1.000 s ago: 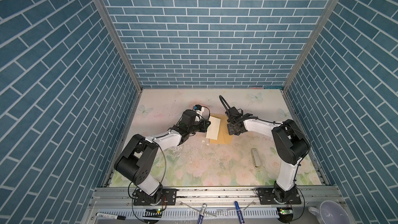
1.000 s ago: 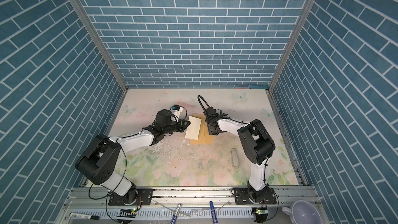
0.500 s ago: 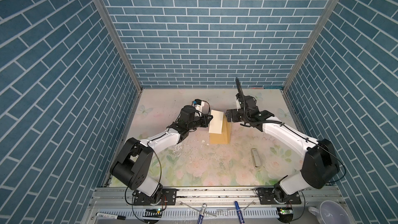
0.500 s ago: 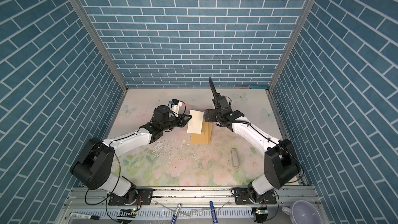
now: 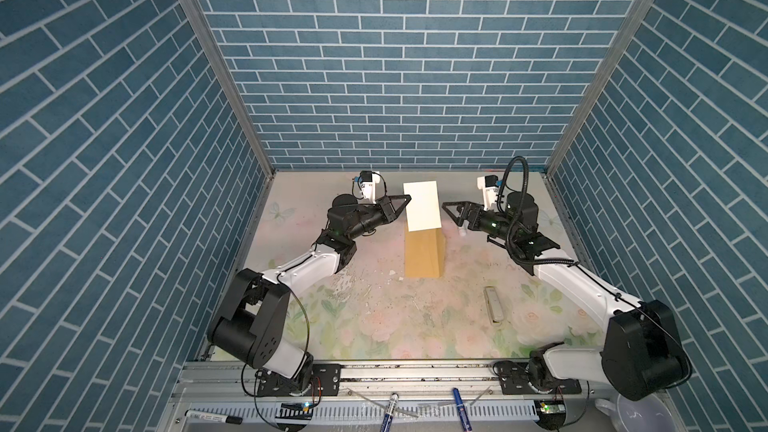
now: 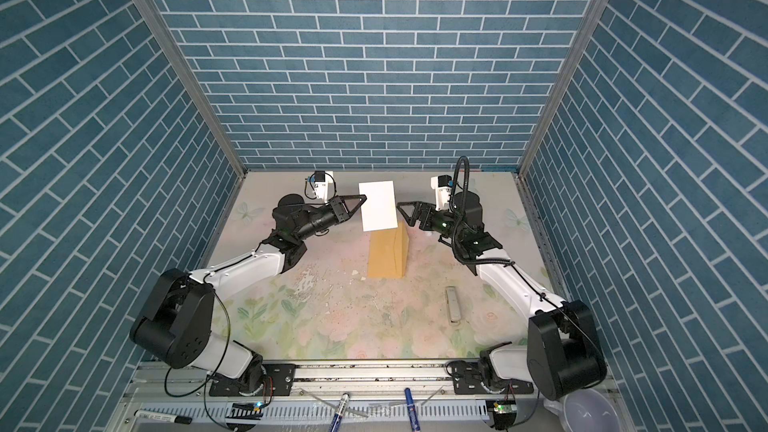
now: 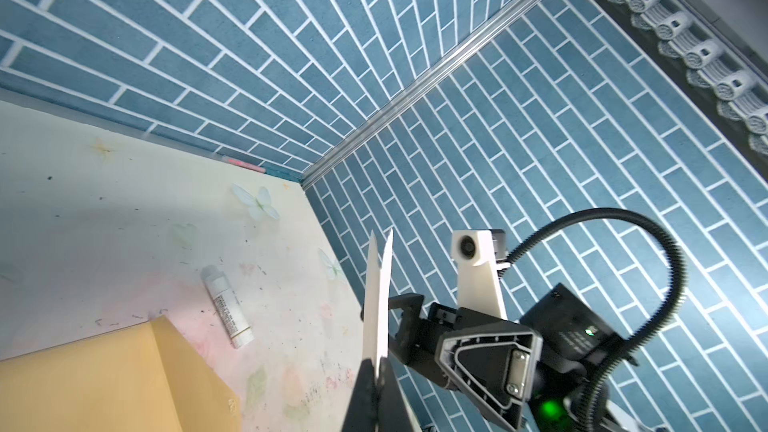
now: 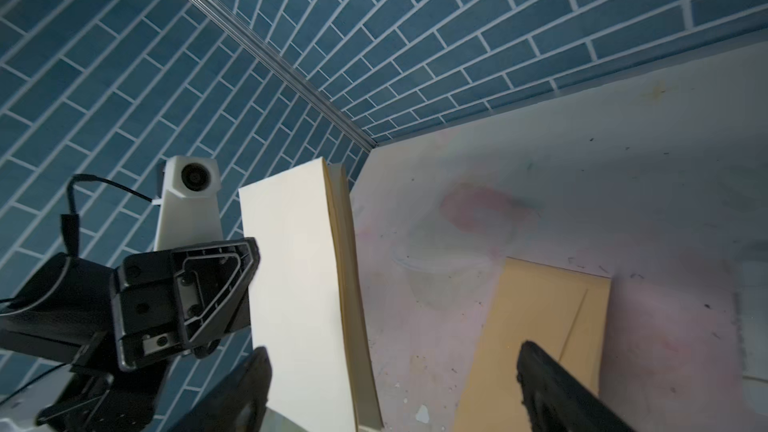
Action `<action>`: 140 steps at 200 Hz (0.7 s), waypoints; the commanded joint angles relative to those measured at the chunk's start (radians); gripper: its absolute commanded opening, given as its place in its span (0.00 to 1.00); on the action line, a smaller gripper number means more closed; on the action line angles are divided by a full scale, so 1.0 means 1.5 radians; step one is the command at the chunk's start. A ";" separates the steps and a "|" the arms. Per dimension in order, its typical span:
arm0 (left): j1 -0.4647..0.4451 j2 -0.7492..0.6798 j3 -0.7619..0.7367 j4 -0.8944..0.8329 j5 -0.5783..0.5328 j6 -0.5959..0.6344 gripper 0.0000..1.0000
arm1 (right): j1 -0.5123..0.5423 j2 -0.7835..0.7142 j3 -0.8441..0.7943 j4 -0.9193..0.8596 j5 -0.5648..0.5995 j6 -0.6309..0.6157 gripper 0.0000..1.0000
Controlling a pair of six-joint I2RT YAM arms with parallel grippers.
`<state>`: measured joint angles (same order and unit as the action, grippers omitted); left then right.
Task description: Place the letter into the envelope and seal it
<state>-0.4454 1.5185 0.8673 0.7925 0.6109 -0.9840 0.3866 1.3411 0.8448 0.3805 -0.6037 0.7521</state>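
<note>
Blue brick walls [image 5: 395, 76] boxed in a floral tabletop [image 5: 374, 326]. In both top views we saw one folded letter [image 5: 422, 206] held aloft, pinched at its edge by the left gripper [image 5: 406, 199]. It hid the far end of one envelope [image 5: 422, 257] lying flat. The right gripper [image 5: 444, 205] gaped just beside the letter. One grey bar [image 5: 493, 310] lay apart, and three markers [image 5: 390, 409] sat on the front rail. The left wrist view added one glue stick [image 7: 227, 309] near the envelope [image 7: 104, 380]. The right wrist view showed the letter [image 8: 291, 276] before wide-spread fingers [image 8: 552, 388].

The left tool [image 5: 408, 198] grips the letter [image 5: 424, 207] over the envelope [image 5: 422, 255], right tool [image 5: 444, 204] beside.
</note>
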 commanded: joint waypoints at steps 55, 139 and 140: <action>0.004 -0.014 0.004 0.115 0.003 -0.075 0.00 | 0.018 0.071 -0.005 0.252 -0.154 0.166 0.84; 0.004 -0.010 -0.007 0.078 -0.003 -0.044 0.00 | 0.045 0.091 0.006 0.276 -0.131 0.180 0.30; 0.004 -0.010 -0.007 0.077 -0.003 -0.043 0.00 | 0.045 0.091 0.005 0.276 -0.131 0.180 0.29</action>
<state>-0.4435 1.5181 0.8673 0.9264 0.6094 -1.0878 0.4484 1.4738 0.8349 0.7429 -0.8085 1.0000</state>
